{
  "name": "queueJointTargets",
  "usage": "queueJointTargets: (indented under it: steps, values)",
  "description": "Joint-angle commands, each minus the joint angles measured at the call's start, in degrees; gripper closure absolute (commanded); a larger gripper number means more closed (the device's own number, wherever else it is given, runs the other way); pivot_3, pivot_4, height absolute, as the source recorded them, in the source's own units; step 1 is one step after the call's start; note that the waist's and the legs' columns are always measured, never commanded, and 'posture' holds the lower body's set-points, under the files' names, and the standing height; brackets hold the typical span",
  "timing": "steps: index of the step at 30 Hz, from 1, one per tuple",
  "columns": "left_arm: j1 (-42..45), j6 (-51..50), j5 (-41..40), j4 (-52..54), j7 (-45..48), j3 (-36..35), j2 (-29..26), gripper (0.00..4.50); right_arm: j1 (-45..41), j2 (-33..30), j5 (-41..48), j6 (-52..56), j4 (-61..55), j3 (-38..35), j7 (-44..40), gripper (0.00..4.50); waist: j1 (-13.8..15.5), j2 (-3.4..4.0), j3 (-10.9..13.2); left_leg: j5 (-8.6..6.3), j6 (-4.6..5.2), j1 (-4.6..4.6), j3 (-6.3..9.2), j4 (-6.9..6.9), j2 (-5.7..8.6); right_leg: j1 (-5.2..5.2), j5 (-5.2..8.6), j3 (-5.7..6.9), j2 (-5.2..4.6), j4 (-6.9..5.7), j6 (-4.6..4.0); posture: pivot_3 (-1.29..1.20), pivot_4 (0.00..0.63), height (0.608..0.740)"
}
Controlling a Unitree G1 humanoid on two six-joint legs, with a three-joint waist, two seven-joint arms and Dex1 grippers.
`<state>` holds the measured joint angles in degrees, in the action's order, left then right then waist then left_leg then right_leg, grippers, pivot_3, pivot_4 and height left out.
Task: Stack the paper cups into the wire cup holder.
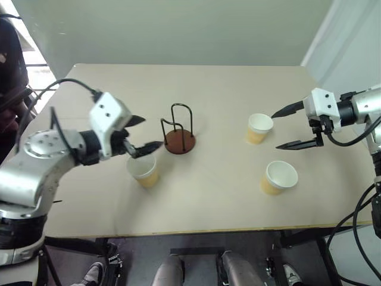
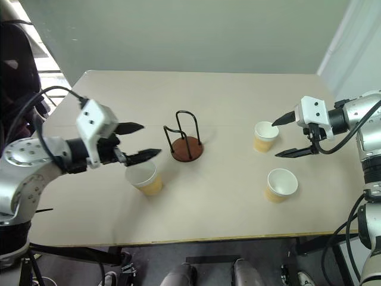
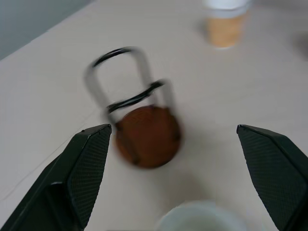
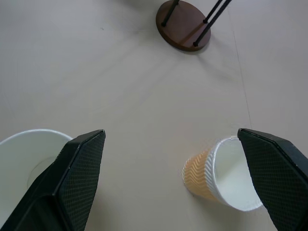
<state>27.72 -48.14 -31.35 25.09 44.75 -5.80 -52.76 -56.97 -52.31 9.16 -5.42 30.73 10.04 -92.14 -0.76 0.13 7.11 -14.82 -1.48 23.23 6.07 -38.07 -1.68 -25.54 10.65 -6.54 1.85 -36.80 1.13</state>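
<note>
Three tan ribbed paper cups stand upright on the beige table (image 1: pixel 208 202). One cup (image 1: pixel 143 170) is near the left, one (image 1: pixel 259 128) is at the right and one (image 1: pixel 280 177) is nearer the front right. The wire cup holder (image 1: pixel 178 134) stands empty mid-table, its round brown base (image 3: pixel 148 135) under black wire loops. My left gripper (image 1: pixel 150 132) hovers open just above the left cup, pointing toward the holder. My right gripper (image 1: pixel 275 131) hangs open beside the right cup (image 4: pixel 29 163), with the front cup (image 4: pixel 224 175) nearer me. Neither gripper holds anything.
A dark office chair stands past the table's left edge. Grey walls rise behind the table, and a pale wall (image 1: pixel 351 47) stands at the right. The table's front edge (image 1: pixel 226 231) runs in front of the cups.
</note>
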Motion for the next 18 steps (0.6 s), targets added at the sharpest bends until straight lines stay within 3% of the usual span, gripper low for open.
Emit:
queueJointTargets:
  steps: [1, 6, 18]
  values:
    - [1.97, -0.76, 1.44, -0.01, -1.89, 0.15, -0.22, 0.02, -0.64, -1.19, 0.45, 0.28, -2.19, -2.38, -0.1, 0.0, -0.01, 0.0, 0.0, 0.02, -0.03, -0.01, 0.01, 0.01, -0.05, 0.0, 0.0, 0.01, 0.05, 0.01, 0.01, 0.0, 0.15, 0.74]
    - [3.01, -1.66, 3.35, -0.62, -3.93, 3.08, 1.1, 0.02, -0.25, -1.2, 0.46, 0.69, -2.87, -2.54, 0.09, 0.0, 0.1, 0.01, 0.01, 0.09, -0.05, -0.12, 0.02, 0.0, -0.08, 0.08, -0.02, 0.01, 0.08, -0.06, 0.03, 0.0, 0.15, 0.74]
    - [9.02, -7.61, 6.38, -4.37, -11.09, 10.33, 11.29, 0.02, -0.21, -0.97, 0.42, 0.44, -2.76, -2.78, 0.42, 0.0, 0.57, 0.01, 0.01, 0.15, -0.02, -0.24, 0.0, -0.28, 0.0, 0.36, -0.09, -0.05, 0.03, -0.03, 0.12, 0.0, 0.15, 0.74]
